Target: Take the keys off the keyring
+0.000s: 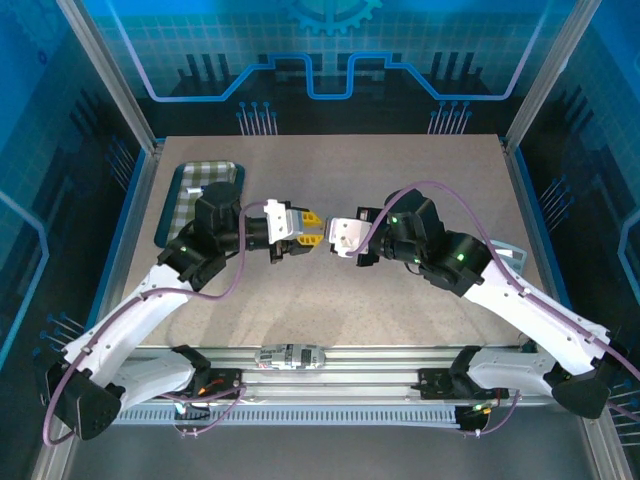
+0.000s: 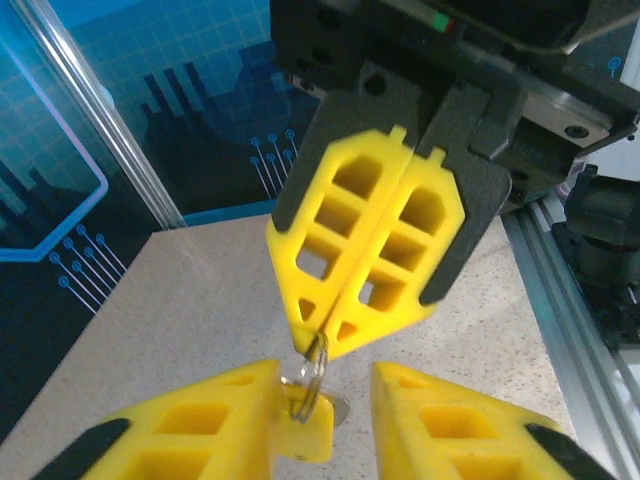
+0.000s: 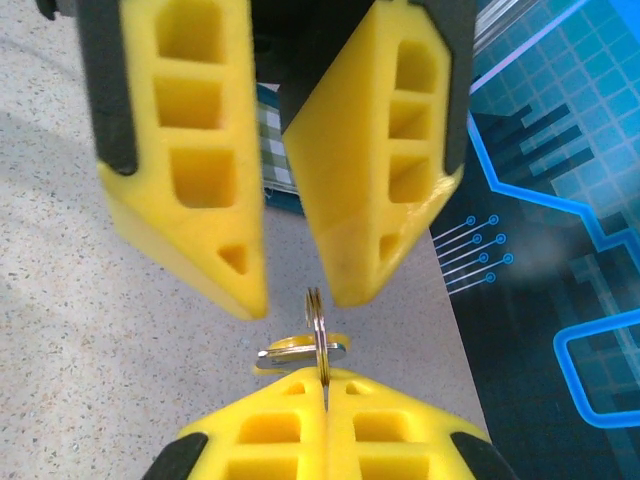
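Observation:
The keyring's metal split ring (image 3: 318, 318) hangs in mid-air above the table's middle, pinched at its lower edge by my right gripper (image 3: 325, 378), which is shut. A small grey metal key (image 3: 300, 352) lies crosswise on the ring, with a yellow tag (image 2: 305, 432) beside it. My left gripper (image 3: 298, 300) faces the right one with its fingers apart on either side of the ring's free end. In the left wrist view the tag rests against my left gripper's (image 2: 325, 388) left finger (image 2: 200, 425), and the right gripper (image 2: 318, 340) holds the ring (image 2: 314, 372) from above. From overhead both grippers (image 1: 318, 228) (image 1: 333, 234) meet tip to tip.
A dark tray (image 1: 178, 200) with a checkered cloth sits at the back left of the table. An aluminium rail (image 1: 300, 375) runs along the near edge between the arm bases. Blue patterned walls close in the back and both sides.

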